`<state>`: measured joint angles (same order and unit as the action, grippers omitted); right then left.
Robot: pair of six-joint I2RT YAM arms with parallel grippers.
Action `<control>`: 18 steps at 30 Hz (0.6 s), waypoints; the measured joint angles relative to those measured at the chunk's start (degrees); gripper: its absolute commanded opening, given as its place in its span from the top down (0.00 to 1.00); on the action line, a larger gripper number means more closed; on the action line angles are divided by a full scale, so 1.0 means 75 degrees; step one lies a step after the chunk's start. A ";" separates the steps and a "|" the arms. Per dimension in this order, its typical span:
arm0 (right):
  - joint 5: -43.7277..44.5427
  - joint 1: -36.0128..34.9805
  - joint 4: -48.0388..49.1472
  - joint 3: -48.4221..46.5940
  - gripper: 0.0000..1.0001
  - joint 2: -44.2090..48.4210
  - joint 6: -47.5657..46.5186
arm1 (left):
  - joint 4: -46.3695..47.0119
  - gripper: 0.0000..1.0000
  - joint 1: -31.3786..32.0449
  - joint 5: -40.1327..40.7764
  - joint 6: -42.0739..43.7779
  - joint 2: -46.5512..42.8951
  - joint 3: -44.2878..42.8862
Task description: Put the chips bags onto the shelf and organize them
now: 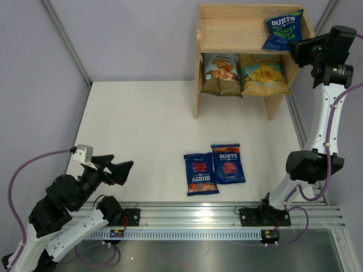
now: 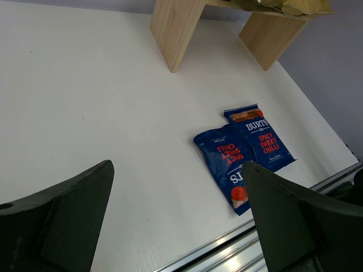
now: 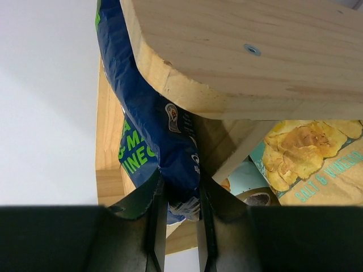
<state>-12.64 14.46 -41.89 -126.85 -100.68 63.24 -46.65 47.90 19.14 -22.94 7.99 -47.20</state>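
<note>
- Dark-blue and crinkly, the small bag with green lettering [image 1: 282, 29] is propped at a tilt at the right end of the top tier of the two-tier shelf of light unfinished wood [image 1: 227, 28]. Its lower end is pinched between the nearly closed jaws of the right gripper [image 3: 177, 195].
- Only a thin fold at the bag's end is gripped, so the hold may slip. If released at this tilt, the bag is likely to slump or slide forward off the tier.
- The bag lies close against the rounded edge of the shelf's side panel, and the fingers are near that panel. The shelf could be knocked or shifted on the white table [image 1: 142, 130] by a further push inward.
- On the lower tier, the larger light-blue-and-olive bag [image 1: 220, 73] and the larger tan-and-teal bag [image 1: 263, 73] stand side by side, and could be toppled by a falling bag.
- The dark-blue bag with inverted red lettering [image 1: 201, 174] and the dark-blue bag with upright red lettering [image 1: 228, 163] lie flat on the table, touching. Both might be dragged together if one is picked carelessly.
- The left gripper [image 1: 120, 163] is held wide open and empty, well apart from them.
</note>
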 measured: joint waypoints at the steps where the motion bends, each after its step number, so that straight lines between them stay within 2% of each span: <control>1: 0.0000 0.0003 0.0000 0.0000 0.77 -0.0009 0.0038 | 0.0006 0.01 0.0000 0.0000 -0.0003 -0.0023 0.0000; 8: -0.0064 0.0009 -0.0073 -0.0758 0.76 -0.0635 0.0262 | 0.0003 0.01 0.0041 0.0044 -0.0029 -0.0198 0.0000; 18: -0.0079 0.0032 0.0055 -0.1003 0.52 -0.0889 0.0312 | -0.0003 0.01 0.0096 0.0079 -0.0090 -0.0242 0.0000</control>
<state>-13.23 14.70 -41.47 -134.37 -107.35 65.58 -46.68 48.62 19.73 -23.62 6.17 -47.20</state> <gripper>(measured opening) 0.426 0.988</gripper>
